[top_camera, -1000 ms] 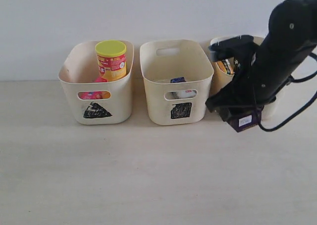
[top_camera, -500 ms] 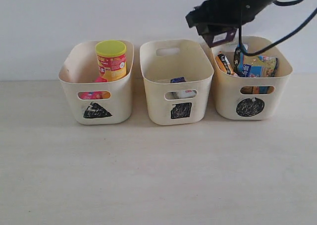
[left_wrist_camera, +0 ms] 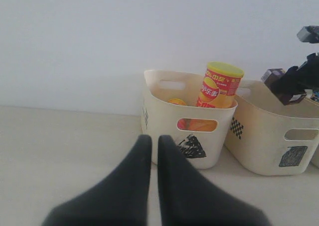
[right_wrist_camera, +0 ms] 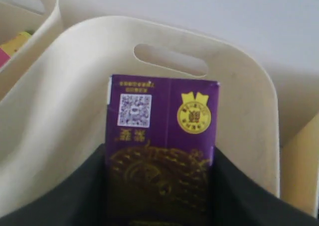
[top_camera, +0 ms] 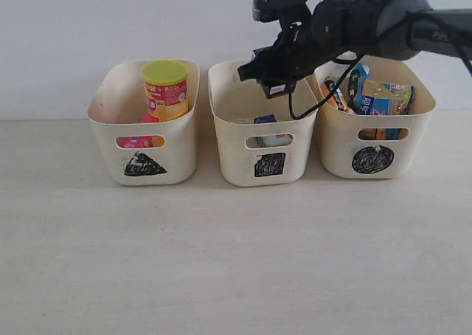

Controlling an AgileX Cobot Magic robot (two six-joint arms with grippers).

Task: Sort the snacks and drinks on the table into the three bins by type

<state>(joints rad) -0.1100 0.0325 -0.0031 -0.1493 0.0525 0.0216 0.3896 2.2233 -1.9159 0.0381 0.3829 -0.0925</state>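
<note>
Take the middle bin [top_camera: 221, 121] as your marker. In front of it the table [top_camera: 221, 261] shows no snack or drink lying loose, as far as the exterior view reaches. Your left gripper [left_wrist_camera: 150, 154] sits high over the table, out beyond the bin on the middle bin's left, with its two fingers pressed together and nothing between them.

That left bin [top_camera: 110, 121] holds the yellow tube [top_camera: 165, 90] standing up, and something pink, likely the pink tube [top_camera: 135, 141], shows through its handle cutout. The middle bin has the white-and-blue carton [top_camera: 267, 121] down inside. The right bin [top_camera: 413, 125], just beside the middle bin on the other side, carries the blue-white bag [top_camera: 380, 97] and the orange-brown bag [top_camera: 335, 95].

Your right gripper [top_camera: 269, 75] hangs over the middle bin's back rim, clamped on the sides of the purple carton [right_wrist_camera: 162, 136]. The right wrist view shows the carton above the bin's open mouth and touching none of its walls.

By the look of it you are almost done. Tubes, bags and one drink are sorted, and the purple carton is the only item not yet in a bin. What is left is to lower it beside the other carton and let go.
</note>
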